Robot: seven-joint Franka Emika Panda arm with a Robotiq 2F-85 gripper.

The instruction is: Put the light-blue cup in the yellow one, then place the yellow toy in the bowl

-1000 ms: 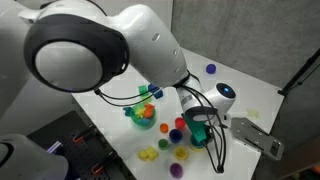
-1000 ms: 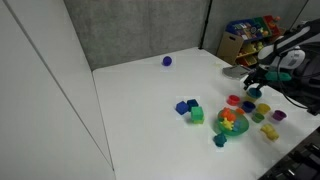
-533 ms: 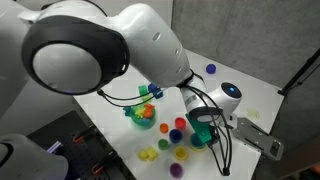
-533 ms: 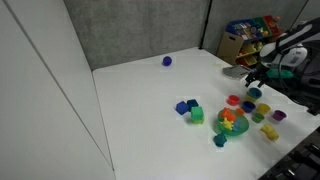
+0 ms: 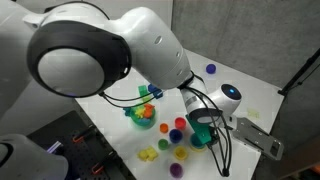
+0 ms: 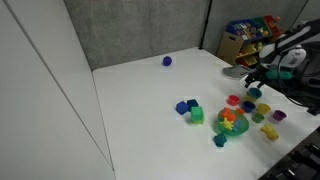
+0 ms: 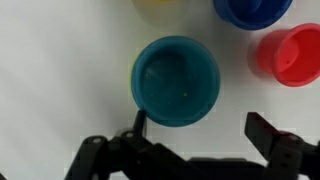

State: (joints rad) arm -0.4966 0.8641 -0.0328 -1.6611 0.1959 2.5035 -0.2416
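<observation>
In the wrist view the light-blue cup [image 7: 177,80] stands upright and empty in a yellow cup, just ahead of my open gripper [image 7: 203,132]. The cup sits nearer one finger and is not between the fingertips. A bright-yellow rim [image 7: 160,3], probably another yellow cup, shows at the top edge. In an exterior view my gripper [image 5: 203,128] hovers low over the light-blue cup [image 5: 203,138]. The teal-green bowl [image 5: 130,115] holds coloured toys; it also shows in an exterior view [image 6: 222,130]. A lumpy pale-yellow toy [image 5: 148,154] lies near the table's edge.
A dark-blue cup [image 7: 250,10] and a red cup [image 7: 290,55] stand close beyond the light-blue one. Several other small cups cluster nearby [image 6: 262,110]. Blue and green blocks [image 6: 188,108] lie beside the bowl. A blue ball [image 6: 167,61] lies far off.
</observation>
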